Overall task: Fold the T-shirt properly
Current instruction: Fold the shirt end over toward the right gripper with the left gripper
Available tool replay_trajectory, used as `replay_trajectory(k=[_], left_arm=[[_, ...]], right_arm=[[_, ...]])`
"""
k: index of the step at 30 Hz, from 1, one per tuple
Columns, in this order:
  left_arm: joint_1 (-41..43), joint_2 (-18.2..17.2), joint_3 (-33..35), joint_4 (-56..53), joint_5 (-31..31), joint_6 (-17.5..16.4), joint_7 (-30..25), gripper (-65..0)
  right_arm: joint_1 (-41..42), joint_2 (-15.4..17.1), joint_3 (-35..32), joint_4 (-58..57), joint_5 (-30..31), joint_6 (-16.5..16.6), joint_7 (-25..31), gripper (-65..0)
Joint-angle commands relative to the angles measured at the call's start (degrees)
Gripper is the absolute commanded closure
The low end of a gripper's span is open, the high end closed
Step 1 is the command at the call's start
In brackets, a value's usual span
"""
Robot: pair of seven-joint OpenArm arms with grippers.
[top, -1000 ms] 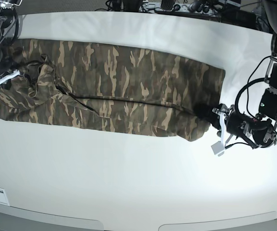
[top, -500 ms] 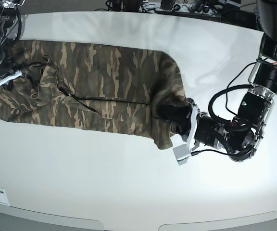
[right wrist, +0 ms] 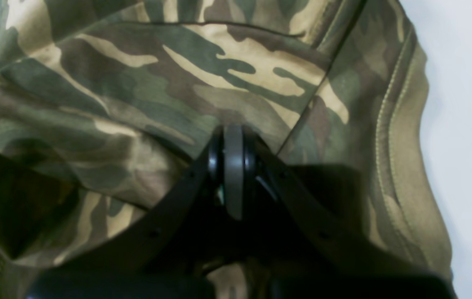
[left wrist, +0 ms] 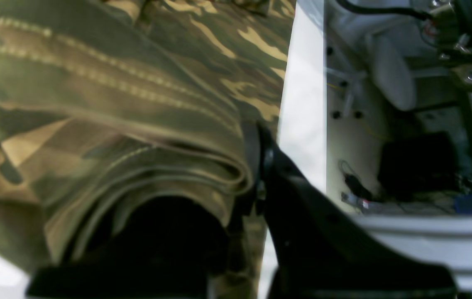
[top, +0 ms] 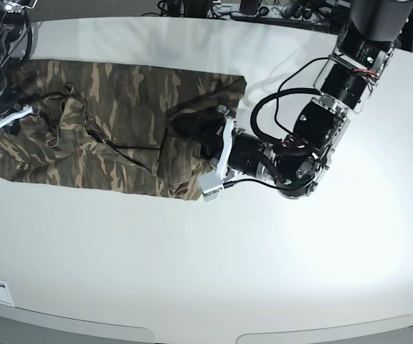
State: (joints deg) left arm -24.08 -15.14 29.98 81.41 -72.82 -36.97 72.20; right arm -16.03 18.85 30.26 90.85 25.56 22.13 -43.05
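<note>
The table (top: 192, 272) is smooth, white and round-edged. The shirt (top: 113, 115), soft camouflage cloth with stitched hems, lies crumpled at 10 o'clock, its 3 o'clock end doubled over. The left gripper (top: 217, 154) pinches that bunched hem tight. The right gripper (top: 2, 122), at 9 o'clock, is clamped on a fold.

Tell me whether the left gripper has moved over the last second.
Yes. The left gripper, shut on the camouflage cloth T-shirt, moved leftward across the white table.
</note>
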Motion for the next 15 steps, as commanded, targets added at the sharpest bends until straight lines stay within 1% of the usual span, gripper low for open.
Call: replay_trajectory(k=[1,7,10,13,15], left_arm=[[-1.0,1.2,-0.4,0.9,-0.2,-0.8,-2.3,0.0],[0.6,5.5,-0.4,0.9,6.2,-0.8,-6.3,0.0],[0.6,7.5,-0.4,0.9,9.4,-0.8,-7.4,0.0],[0.6,8.7,-0.4,0.9,11.0,-0.8,-7.9,0.0],[0.7,9.0,-0.4,0.9,10.8,-0.7,-7.9,-0.1]], right_arm=[[-0.3,0.0,-0.3,0.0,0.0,0.9,-3.7,0.0],[-0.3,0.0,-0.3,0.0,0.0,1.0,-3.7,0.0],[-0.3,0.0,-0.3,0.0,0.0,2.1,-3.7,0.0],[-0.3,0.0,-0.3,0.0,0.0,2.7,-3.7,0.0],[-0.3,0.0,-0.3,0.0,0.2,3.1,-3.7,0.0]])
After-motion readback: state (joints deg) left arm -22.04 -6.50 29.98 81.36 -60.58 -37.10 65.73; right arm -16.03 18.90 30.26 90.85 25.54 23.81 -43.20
